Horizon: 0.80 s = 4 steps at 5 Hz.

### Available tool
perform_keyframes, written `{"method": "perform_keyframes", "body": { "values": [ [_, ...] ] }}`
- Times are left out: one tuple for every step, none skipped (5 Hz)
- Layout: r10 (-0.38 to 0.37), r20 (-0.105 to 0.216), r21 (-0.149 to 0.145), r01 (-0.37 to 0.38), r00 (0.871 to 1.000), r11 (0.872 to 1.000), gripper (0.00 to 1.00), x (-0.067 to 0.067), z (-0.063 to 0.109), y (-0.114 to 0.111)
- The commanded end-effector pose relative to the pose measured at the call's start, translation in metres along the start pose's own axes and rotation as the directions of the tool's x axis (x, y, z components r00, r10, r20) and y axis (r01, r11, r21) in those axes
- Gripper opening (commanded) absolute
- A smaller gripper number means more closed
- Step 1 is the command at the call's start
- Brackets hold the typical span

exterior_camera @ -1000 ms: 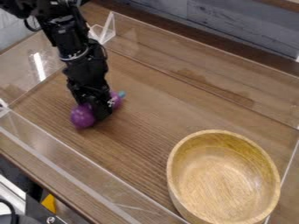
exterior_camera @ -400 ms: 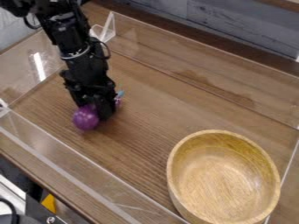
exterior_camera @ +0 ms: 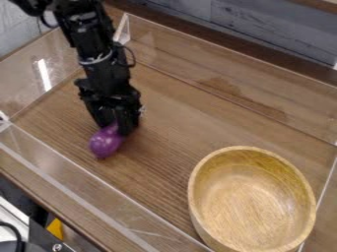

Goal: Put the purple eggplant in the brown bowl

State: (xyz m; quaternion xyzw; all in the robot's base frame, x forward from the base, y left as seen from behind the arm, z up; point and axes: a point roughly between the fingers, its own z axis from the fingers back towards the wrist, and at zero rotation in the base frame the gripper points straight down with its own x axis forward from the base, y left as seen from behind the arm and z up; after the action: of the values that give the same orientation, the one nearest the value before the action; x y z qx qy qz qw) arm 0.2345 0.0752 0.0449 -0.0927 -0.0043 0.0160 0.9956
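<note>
The purple eggplant (exterior_camera: 104,145) is a small glossy oblong at the left of the wooden tabletop, its fat end toward the front. My black gripper (exterior_camera: 116,128) points almost straight down over it, and its fingers are closed on the eggplant's upper end. The stem tip is hidden behind the fingers. I cannot tell whether the eggplant still touches the table. The brown bowl (exterior_camera: 250,151) is a large round wooden bowl with a thick rim at the front right, well apart from the gripper, with nothing inside it.
Clear acrylic walls (exterior_camera: 79,189) fence the wooden tabletop (exterior_camera: 198,108) along the front, left and back. A small upright clear panel (exterior_camera: 121,31) stands behind the arm. Bare wood lies between the eggplant and the bowl.
The gripper has shifted right and toward the front, and its fingers have closed in. The eggplant has moved the same way with it, toward the bowl.
</note>
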Motion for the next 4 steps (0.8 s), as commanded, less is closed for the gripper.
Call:
{"method": "perform_keyframes", "body": {
  "values": [
    [-0.007,0.069,0.041,0.004,0.998,0.999,0.00,0.011,0.036,-0.004],
    [-0.099,0.084,0.042,0.096,0.992,0.994,1.00,0.006,0.062,-0.002],
    [-0.186,0.079,0.038,0.183,0.979,0.982,1.00,-0.001,0.078,0.003],
    [-0.138,0.079,0.049,0.134,0.987,0.990,1.00,-0.001,0.060,0.008]
  ]
}}
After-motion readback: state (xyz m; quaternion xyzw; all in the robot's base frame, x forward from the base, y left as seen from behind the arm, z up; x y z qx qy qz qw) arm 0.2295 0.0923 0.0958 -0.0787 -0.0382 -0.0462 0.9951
